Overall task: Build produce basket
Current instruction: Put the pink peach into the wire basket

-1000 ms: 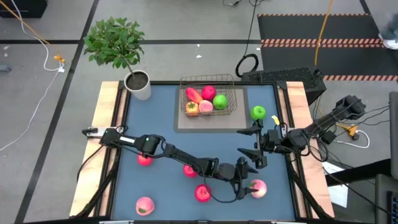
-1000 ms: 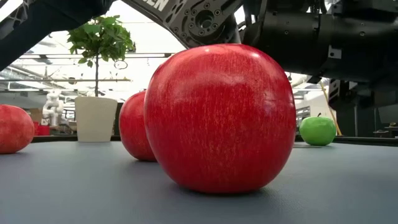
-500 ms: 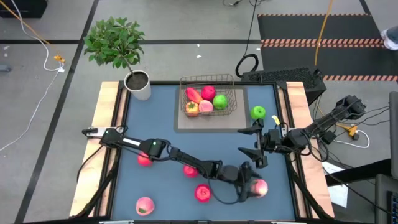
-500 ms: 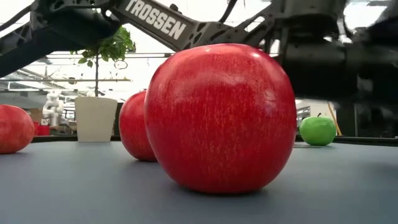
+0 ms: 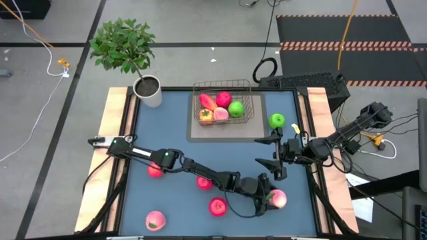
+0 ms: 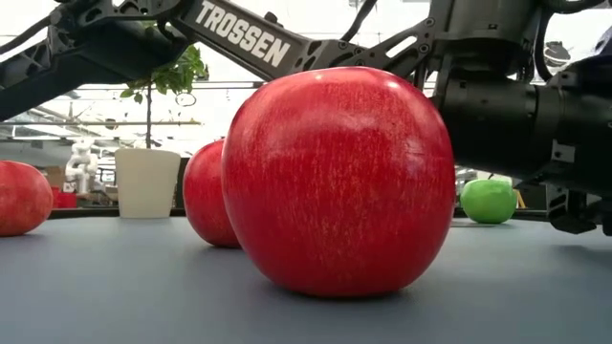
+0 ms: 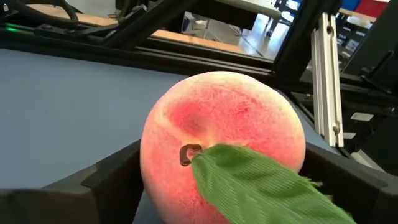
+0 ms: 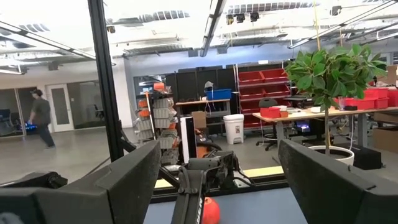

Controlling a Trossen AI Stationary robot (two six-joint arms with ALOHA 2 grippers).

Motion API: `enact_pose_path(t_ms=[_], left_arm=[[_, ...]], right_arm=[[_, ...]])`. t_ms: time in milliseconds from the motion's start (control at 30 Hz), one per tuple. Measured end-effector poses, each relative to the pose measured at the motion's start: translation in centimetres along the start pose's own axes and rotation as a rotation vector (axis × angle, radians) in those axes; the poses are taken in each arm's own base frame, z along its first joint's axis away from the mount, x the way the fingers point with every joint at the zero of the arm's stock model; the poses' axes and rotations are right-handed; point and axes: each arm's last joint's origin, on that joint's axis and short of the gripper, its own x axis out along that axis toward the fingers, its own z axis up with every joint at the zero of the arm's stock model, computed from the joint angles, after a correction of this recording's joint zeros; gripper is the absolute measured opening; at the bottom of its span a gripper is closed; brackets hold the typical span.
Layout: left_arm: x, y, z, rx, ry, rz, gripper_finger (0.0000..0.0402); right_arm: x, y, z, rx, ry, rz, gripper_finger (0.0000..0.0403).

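While a peach [image 7: 222, 146] is straddled by the left hand [image 5: 267, 198], fingers apart | grasp pending, closure needed, then carry to basket [image 5: 248, 115] | right hand [image 5: 273, 152] idle, spread above the surface [image 5: 175, 120].

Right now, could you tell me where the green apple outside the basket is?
In the high view, the green apple sits on the table's right side, right of the basket, just beyond the right gripper.

The wire basket [image 5: 223, 107] at far centre holds five fruits, a green apple [image 5: 277, 121] lies right of it, and five red and pink fruits sit near, the rightmost a peach [image 5: 277, 199].
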Motion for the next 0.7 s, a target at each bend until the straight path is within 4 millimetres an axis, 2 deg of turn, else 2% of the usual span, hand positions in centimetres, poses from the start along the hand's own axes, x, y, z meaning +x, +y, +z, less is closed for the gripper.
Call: enact_pose_path(t_ms=[133,333,500,700], left_arm=[[0.0,0.0,0.0,0.015,0.001,0.0,0.0321],[-0.2,0.4,0.7,0.04,0.035,0.04,0.033],[-1.5,0.8,4.0,0.139,0.145,0.205,0.0331],[-4.0,1.4,9.3,0.173,0.209,0.347,0.0322]], right_arm=[[0.0,0.0,0.0,0.0,0.0,0.0,0.032],[-0.1,0.2,0.0,0.01,0.004,0.013,0.032],[-0.4,0.7,0.0,0.005,0.005,0.042,0.032],[-1.2,1.9,0.6,-0.02,-0.044,0.107,0.032]])
